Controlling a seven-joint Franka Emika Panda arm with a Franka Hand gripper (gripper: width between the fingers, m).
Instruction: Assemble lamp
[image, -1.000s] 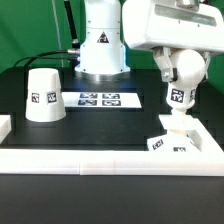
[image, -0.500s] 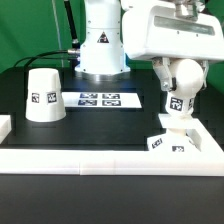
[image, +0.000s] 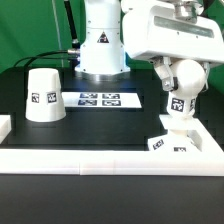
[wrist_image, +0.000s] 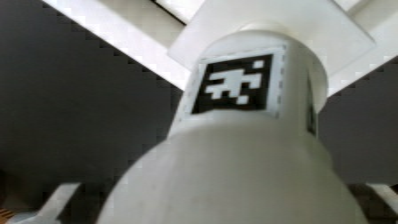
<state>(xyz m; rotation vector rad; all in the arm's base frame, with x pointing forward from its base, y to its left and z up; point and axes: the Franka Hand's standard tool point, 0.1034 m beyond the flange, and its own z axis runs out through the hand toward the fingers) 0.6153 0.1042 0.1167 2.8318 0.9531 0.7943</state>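
The jaws look clamped on the bulb (image: 178, 100), which stands upright with its neck in the base (image: 168, 142), near the front of the desk (image: 100, 128) on the exterior view's right. The shade (image: 43, 95) sits well apart. If the neck is crooked, twisting could jam the thread or drag the loose base round.

no readable text, coded square tag (wrist_image: 237, 85) on bulb (wrist_image: 222, 165)

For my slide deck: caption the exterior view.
Robot hand around the white ball-shaped plastic bulb standing on its low sloped white base; white cone-shaped shade apart.
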